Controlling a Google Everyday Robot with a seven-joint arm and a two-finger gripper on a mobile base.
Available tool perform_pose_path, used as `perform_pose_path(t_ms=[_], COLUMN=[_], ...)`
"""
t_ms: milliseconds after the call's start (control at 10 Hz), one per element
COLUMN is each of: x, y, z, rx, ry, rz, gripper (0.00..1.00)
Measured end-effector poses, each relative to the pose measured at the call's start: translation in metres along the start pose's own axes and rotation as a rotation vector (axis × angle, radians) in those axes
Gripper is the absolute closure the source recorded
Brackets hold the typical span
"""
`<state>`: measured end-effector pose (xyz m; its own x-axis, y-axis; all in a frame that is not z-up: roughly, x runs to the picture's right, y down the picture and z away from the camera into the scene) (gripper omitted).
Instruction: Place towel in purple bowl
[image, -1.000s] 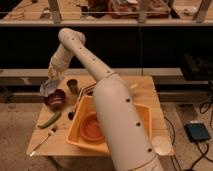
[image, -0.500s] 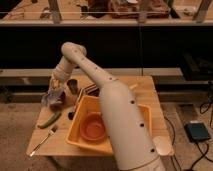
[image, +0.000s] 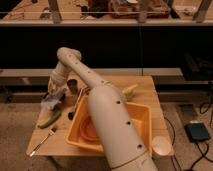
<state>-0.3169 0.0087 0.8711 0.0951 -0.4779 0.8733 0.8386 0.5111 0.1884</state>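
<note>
gripper (image: 55, 91): at table's left, over the purple bowl (image: 69, 97), clamped on the towel (image: 53, 100)
towel: hanging, partly covering bowl
table (image: 150, 92): wooden

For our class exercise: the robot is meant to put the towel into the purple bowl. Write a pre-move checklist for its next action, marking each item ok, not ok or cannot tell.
1. Towel is at the gripper, near the table's left edge: ok.
2. Firm grip on towel: cannot tell.
3. Purple bowl located, just right of the towel and largely hidden by it: ok.
4. Towel inside bowl: cannot tell; it hangs beside or over the rim.
5. Nearby clutter, green object and fork, lies in front of the bowl: ok.
6. Orange bowl in the tray is not the target: ok.
</note>
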Motion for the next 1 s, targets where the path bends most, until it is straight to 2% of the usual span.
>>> perform_pose_path(t_ms=[200,300,400,700,1000], x=[0.004,0.004,0.005,0.003,-0.003], y=[0.004,0.005,0.006,0.001,-0.007], z=[0.010,0.011,0.013,0.006,-0.012], rx=[-0.012,-0.014,-0.017,0.004,0.024], ry=[-0.009,-0.010,-0.007,-0.010,0.000], rz=[0.011,0.013,0.016,0.011,-0.011], gripper=[0.62,0.58,0.30,0.30,0.30])
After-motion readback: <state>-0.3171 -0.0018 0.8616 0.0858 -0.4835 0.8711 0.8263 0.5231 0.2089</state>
